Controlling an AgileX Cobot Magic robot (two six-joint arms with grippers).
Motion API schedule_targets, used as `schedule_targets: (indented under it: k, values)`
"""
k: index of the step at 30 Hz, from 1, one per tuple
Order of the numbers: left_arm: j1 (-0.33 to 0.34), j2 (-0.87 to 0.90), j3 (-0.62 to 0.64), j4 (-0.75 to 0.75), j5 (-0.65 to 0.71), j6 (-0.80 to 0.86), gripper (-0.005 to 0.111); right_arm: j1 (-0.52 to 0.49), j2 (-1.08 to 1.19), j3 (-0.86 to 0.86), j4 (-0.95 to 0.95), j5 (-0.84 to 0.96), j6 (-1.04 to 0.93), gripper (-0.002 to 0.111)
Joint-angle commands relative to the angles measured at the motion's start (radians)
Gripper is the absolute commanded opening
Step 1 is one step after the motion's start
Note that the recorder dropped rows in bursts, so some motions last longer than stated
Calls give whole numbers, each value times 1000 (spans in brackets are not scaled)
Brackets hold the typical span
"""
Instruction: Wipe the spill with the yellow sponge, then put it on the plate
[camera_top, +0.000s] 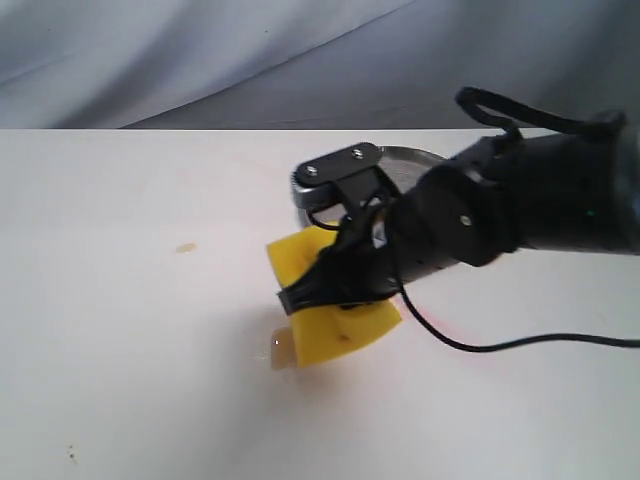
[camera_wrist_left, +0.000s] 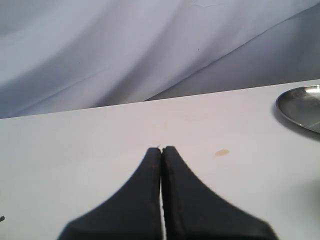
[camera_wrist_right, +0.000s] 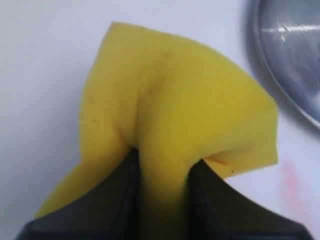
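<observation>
My right gripper (camera_top: 325, 285) is shut on the yellow sponge (camera_top: 345, 325), pinching its middle so the foam bulges on both sides (camera_wrist_right: 175, 100). The sponge hangs above the white table, over the spill (camera_top: 282, 350), a small pale amber puddle. Behind the arm lies the silver plate (camera_top: 415, 157), mostly hidden; its rim also shows in the right wrist view (camera_wrist_right: 290, 60) and in the left wrist view (camera_wrist_left: 302, 106). My left gripper (camera_wrist_left: 162, 149) is shut on nothing, high over bare table, and is out of the exterior view.
A small tan stain (camera_top: 186, 247) marks the table left of the sponge, seen too as a tan spot (camera_wrist_left: 222, 152). A black cable (camera_top: 520, 343) trails right from the arm. Grey cloth (camera_top: 200, 50) hangs behind the table's far edge.
</observation>
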Motion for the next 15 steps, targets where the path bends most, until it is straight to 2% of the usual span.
schedule_targets:
  k: [1,12,15]
  values:
    - [-1,-3,0,1,-7,-2,0,-60,-80,137,-13,-30,13,0]
    - [-1,-3,0,1,-7,-2,0,-66,70,159,29,-63,12,0]
    - [-1,-3,0,1,-7,-2,0,-66,139,98,66,-22,-10,0]
